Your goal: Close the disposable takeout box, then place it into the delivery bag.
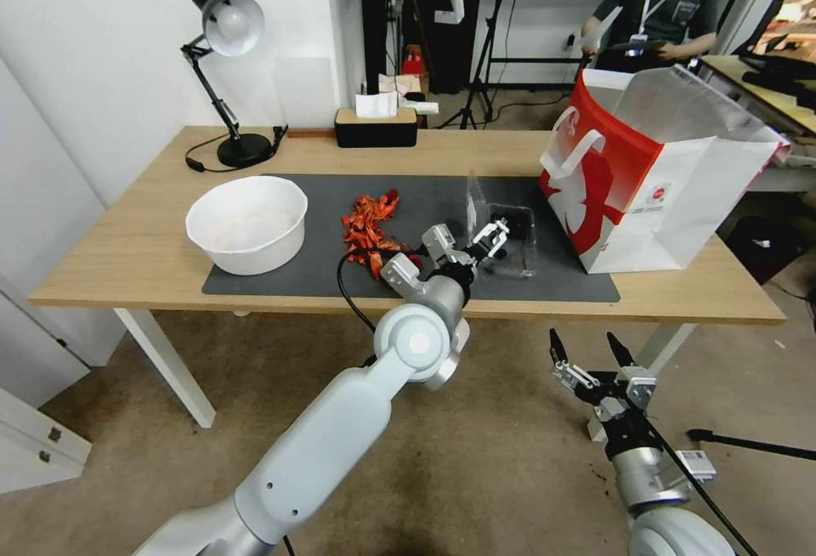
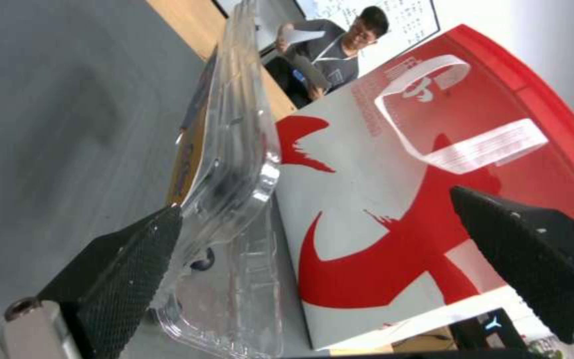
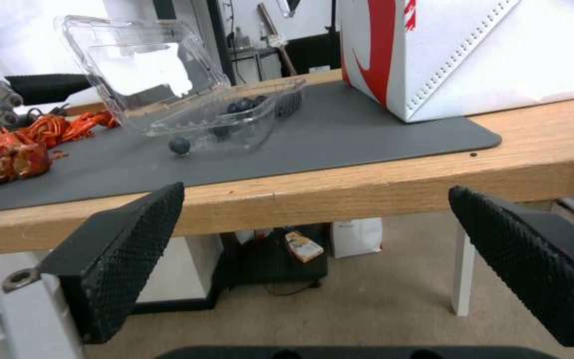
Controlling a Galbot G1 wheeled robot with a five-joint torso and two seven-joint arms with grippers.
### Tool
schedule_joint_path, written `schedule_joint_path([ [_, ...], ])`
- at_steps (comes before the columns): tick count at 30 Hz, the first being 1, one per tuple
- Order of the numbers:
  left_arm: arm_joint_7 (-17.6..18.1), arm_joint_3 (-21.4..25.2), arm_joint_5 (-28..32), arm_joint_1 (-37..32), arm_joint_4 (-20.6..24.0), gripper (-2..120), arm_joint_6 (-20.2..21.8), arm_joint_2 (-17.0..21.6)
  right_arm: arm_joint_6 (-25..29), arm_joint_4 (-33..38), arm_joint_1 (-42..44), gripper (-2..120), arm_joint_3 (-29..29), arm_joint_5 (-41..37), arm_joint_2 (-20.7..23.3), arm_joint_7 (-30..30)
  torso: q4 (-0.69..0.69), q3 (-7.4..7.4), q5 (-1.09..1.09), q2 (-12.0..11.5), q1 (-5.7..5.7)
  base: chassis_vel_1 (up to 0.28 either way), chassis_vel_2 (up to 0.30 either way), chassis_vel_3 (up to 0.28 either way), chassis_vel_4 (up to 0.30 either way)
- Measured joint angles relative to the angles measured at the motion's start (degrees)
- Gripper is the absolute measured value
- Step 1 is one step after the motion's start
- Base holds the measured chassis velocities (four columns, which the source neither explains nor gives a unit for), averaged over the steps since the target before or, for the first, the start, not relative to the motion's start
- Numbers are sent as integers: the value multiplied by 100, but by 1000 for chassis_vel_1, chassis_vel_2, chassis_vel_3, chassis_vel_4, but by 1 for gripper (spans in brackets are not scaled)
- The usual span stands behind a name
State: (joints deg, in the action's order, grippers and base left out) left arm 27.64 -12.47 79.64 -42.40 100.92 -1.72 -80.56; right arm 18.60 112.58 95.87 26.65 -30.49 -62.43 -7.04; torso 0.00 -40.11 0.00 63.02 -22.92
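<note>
**Operator:** Report what is hidden, cut off or unclear, largest item first.

**Robot:** The delivery bag [image 1: 646,173] stands upright on the right end of the table [image 1: 127,258], its near corner on the grey mat [image 1: 280,284]. Its top edge is cut off in my right wrist view, and its interior beyond the silvery lining cannot be made out. The disposable takeout box [image 1: 510,233] lies on the mat just beside the bag's red face, lid raised. My left gripper [image 1: 497,237] covers part of the tray in the head view. The tray holds small dark round items; one more sits on the mat just outside it. I cannot tell what they are.

**Operator:** State of both end effectors?

**Robot:** My left gripper's fingers are spread wide. In the left wrist view one fingertip [image 2: 121,269] sits at the lid's outer edge; whether it touches is unclear. The other fingertip is well apart, in front of the bag. Nothing is grasped. My right gripper [image 1: 591,350] hangs below the table's front edge, fingers released and holding nothing.

**Operator:** Surrounding items?

**Robot:** A white bowl [image 1: 246,223] stands on the mat's left end. A pile of red-orange pieces [image 1: 370,229] lies between bowl and box. A black desk lamp [image 1: 225,71] and a tissue box [image 1: 376,124] stand at the table's far edge.
</note>
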Motion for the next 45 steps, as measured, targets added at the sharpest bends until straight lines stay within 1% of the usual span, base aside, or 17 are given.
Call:
schedule_joint_path([
  [2, -88, 0, -21, -20, 37, 100, 0, 30, 1, 6, 5, 100, -2, 3, -1, 1, 0, 0, 0, 0, 0, 0, 0, 0, 0],
  [12, -237, -15, -101, 58, -39, 100, -16, -34, 11, 45, 55, 100, 22, 7, -7, 12, 0, 0, 0, 0, 0, 0, 0, 0, 0],
  [14, -344, -69, -207, 84, -46, 100, -16, -22, 21, 56, 70, 100, 37, 8, -18, 16, 0, 0, 0, 0, 0, 0, 0, 0, 0],
  [20, -367, -222, -560, 103, -143, 100, 72, -17, 27, 79, 88, 100, 40, 20, -34, 19, 0, 0, 0, 0, 0, 0, 0, 0, 0],
  [24, -359, -234, -527, 112, -210, 100, 104, -62, 29, 88, 103, 100, 40, 32, -44, 22, 0, 0, 0, 0, 0, 0, 0, 0, 0],
  [31, -362, -235, -265, 280, -443, 100, 114, -181, 44, 93, 127, 100, 60, 37, -54, 23, -1, 0, 0, 0, 0, 0, 0, 0, 0],
  [33, -366, -242, -218, 331, -511, 94, 113, -212, 50, 93, 144, 100, 65, 39, -66, 26, 0, 0, 0, 1, 0, 0, 0, 0, 0],
  [34, -366, -242, -218, 331, -511, 94, 113, -212, 50, 93, 144, 100, 65, 39, -66, 26, 0, 0, 0, 1, 0, 0, 0, 0, 0],
  [36, -367, -253, -196, 349, -549, 85, 113, -234, 70, 96, 164, 100, 74, 52, -74, 27, 0, 0, 1, 1, 0, 0, 0, 0, 0],
  [37, -367, -253, -196, 349, -549, 85, 113, -234, 70, 96, 164, 100, 74, 52, -74, 27, 0, 0, 1, 1, 0, 0, 0, 0, 0],
  [38, -367, -265, -193, 351, -576, 78, 113, -255, 93, 103, 174, 100, 76, 58, -75, 28, 0, 0, 1, 1, 0, 0, 0, 0, 0],
  [39, -367, -265, -193, 351, -576, 78, 113, -255, 93, 103, 174, 100, 76, 58, -75, 28, 0, 0, 1, 1, 0, 0, 0, 0, 0],
  [40, -367, -273, -193, 352, -598, 75, 113, -271, 107, 108, 179, 100, 78, 63, -73, 29, 0, 0, 1, 1, 0, 0, 0, 0, 0],
  [41, -362, -284, -193, 356, -631, 70, 114, -296, 119, 113, 184, 100, 83, 68, -69, 29, 0, 0, 1, 1, 0, 0, 0, 0, 0],
  [42, -339, -305, -195, 363, -690, 62, 120, -335, 127, 126, 192, 100, 96, 71, -61, 29, 0, 0, 1, 1, 0, 0, 0, 0, 0],
  [43, -339, -305, -195, 363, -690, 62, 120, -335, 127, 126, 192, 100, 96, 71, -61, 29, 0, 0, 1, 1, 0, 0, 0, 0, 0],
  [45, -207, -371, -270, 401, -803, 52, 178, -384, 136, 156, 211, 100, 109, 73, -54, 29, 0, 0, 1, 1, 0, 0, 0, 0, 0],
])
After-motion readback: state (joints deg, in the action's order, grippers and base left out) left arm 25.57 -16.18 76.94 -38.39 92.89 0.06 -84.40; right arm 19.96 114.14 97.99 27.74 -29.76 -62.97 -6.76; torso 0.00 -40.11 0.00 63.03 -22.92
